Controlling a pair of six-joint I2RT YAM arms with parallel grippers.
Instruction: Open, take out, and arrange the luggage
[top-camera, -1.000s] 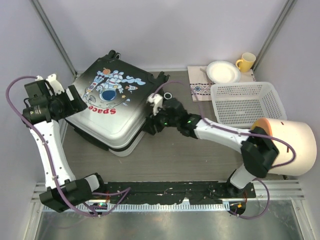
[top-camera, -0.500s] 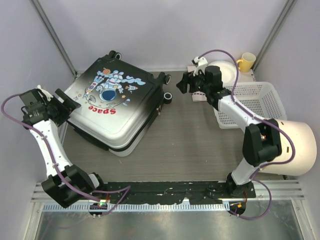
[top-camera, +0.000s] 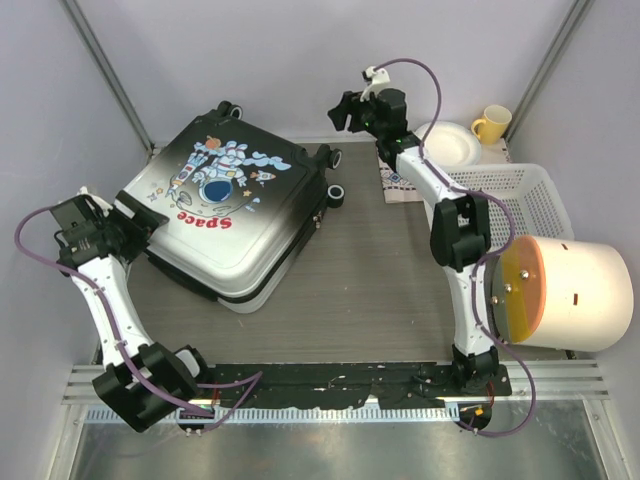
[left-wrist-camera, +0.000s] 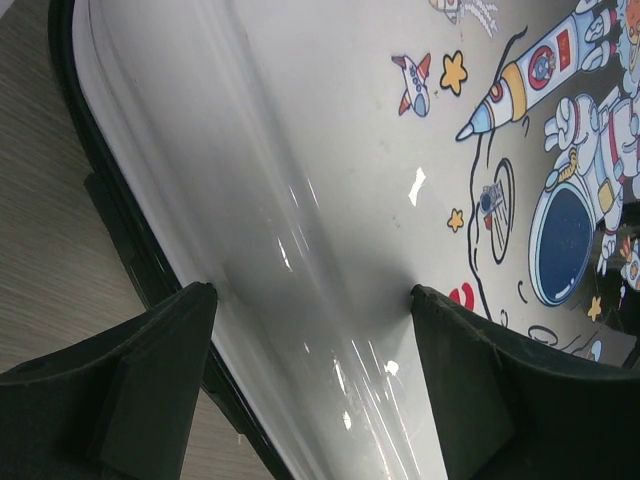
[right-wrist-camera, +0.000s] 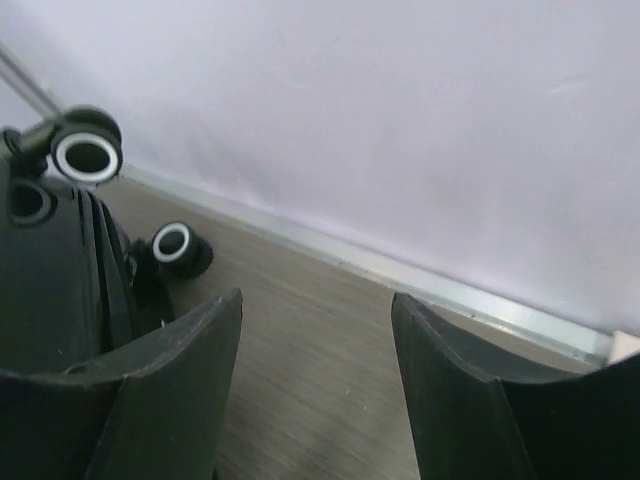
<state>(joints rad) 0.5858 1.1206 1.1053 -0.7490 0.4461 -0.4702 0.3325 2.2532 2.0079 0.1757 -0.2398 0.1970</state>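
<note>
Item – large hard-shell wheeled suitcase (top-camera: 230, 210), shell fading from white to black, printed with a cartoon astronaut, rockets and stars.

Position: we find it lying flat and closed, print up, on the left half of the grey wood-grain table (top-camera: 380, 290). Its long axis runs diagonally from near-left to far-right, and the black wheels (top-camera: 335, 193) are at the far-right end.

Lettering: one red word, "Space", upside down in the overhead view. We can read no brand.

Left gripper (top-camera: 145, 220): at the case's near-left edge, fingers (left-wrist-camera: 150, 390) spread wide with the glossy shell between them – whether they touch it we cannot tell.

Right gripper (top-camera: 340, 112): raised near the far wall beyond the wheels, fingers (right-wrist-camera: 170, 380) apart with nothing between them.

Also present: white slatted plastic basket (top-camera: 490, 205), yellow mug (top-camera: 492, 122), white plate (top-camera: 450, 142).
</note>
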